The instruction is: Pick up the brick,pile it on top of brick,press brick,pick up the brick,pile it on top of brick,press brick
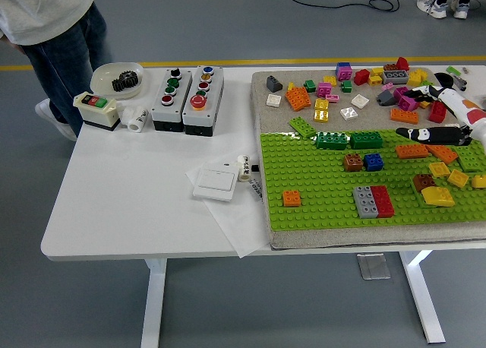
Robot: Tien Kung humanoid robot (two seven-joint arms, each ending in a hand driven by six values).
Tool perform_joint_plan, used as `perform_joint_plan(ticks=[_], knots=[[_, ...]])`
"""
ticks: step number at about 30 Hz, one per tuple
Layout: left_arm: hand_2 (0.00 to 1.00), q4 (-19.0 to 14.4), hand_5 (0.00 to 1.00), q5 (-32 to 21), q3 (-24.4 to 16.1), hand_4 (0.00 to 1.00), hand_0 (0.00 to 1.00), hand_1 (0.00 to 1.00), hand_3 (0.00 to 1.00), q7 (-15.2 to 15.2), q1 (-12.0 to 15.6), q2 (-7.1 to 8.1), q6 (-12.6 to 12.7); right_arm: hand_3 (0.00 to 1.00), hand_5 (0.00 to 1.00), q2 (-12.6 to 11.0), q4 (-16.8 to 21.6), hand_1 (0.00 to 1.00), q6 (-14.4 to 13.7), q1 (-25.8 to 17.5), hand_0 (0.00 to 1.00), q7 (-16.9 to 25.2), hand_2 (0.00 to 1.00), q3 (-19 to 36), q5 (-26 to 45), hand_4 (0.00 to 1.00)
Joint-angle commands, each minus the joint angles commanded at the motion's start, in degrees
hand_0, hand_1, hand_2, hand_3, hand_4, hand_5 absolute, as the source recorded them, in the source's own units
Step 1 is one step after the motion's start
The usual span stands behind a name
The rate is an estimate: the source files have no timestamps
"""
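Glossy plastic bricks (371,201) on a studded green plastic baseplate (326,196).

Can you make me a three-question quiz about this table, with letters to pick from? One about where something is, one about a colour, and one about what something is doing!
1. Where is the orange brick that sits alone?
A. on the green baseplate
B. in the white bowl
C. on the floor

2. What colour is the brick touching the grey brick?
A. blue
B. red
C. pink

3. What is the right hand doing?
A. lifting a bowl
B. pressing a button
C. reaching over the baseplate's right part

Answers: 1 A, it sits on the green studs. 2 B, a red brick adjoins it. 3 C, its dark fingers lie above the baseplate.
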Motion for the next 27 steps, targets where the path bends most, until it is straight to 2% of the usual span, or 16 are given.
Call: perform_joint_plan(ticks=[5, 6, 10, 12, 18, 23, 24, 27], knots=[[0.758, -0.10, 0.603, 0.17, -0.09, 0.669, 0.749, 0.748, 0.598, 0.12, -0.03, 0.04, -0.06, 0.707, 0.355, 2.54, -3.67, 0.719, -2.58, 2.08, 0.764, 0.60, 0.740, -4.03, 1.10, 0.900], [0.757, -0.13, 0.604, 0.24, -0.09, 0.670, 0.750, 0.749, 0.598, 0.15, -0.05, 0.06, -0.10, 0.663, 0.334, 3.30, -4.49, 0.676, -3.42, 2.54, 0.712, 0.68, 0.705, -4.89, 1.44, 0.894], [0.757, -0.24, 0.604, 0.65, -0.26, 0.670, 0.750, 0.749, 0.598, 0.32, -0.17, 0.08, -0.22, 0.663, 0.334, 5.61, -7.14, 0.676, -5.64, 4.28, 0.712, 0.64, 0.705, -8.04, 2.21, 0.894], [0.758, -0.29, 0.604, 0.73, -0.20, 0.670, 0.750, 0.747, 0.598, 0.37, -0.26, 0.13, -0.28, 0.642, 0.327, 6.68, -8.58, 0.668, -6.74, 5.08, 0.699, 0.38, 0.700, -9.66, 2.82, 0.891], [0.757, -0.40, 0.603, 0.64, 0.02, 0.670, 0.749, 0.746, 0.598, 0.32, -0.77, 0.27, -0.31, 0.661, 0.317, 9.41, -12.59, 0.670, -10.79, 7.16, 0.702, -1.54, 0.703, -14.09, 4.85, 0.892], [0.757, -0.47, 0.603, 0.37, 0.31, 0.670, 0.749, 0.746, 0.598, 0.32, -1.21, 0.30, -0.25, 0.661, 0.317, 11.29, -14.72, 0.670, -11.73, 8.84, 0.702, -4.04, 0.703, -18.16, 5.22, 0.892], [0.756, -0.49, 0.603, 0.34, 0.39, 0.669, 0.748, 0.746, 0.599, 0.34, -1.33, 0.30, -0.25, 0.691, 0.310, 11.68, -15.21, 0.684, -11.81, 9.21, 0.713, -4.37, 0.713, -19.24, 5.47, 0.902], [0.756, -0.55, 0.603, 0.05, 0.62, 0.669, 0.748, 0.746, 0.599, 0.36, -1.61, 0.32, -0.17, 0.691, 0.310, 12.61, -16.39, 0.684, -11.36, 10.13, 0.713, -5.06, 0.713, -21.95, 6.63, 0.902]])
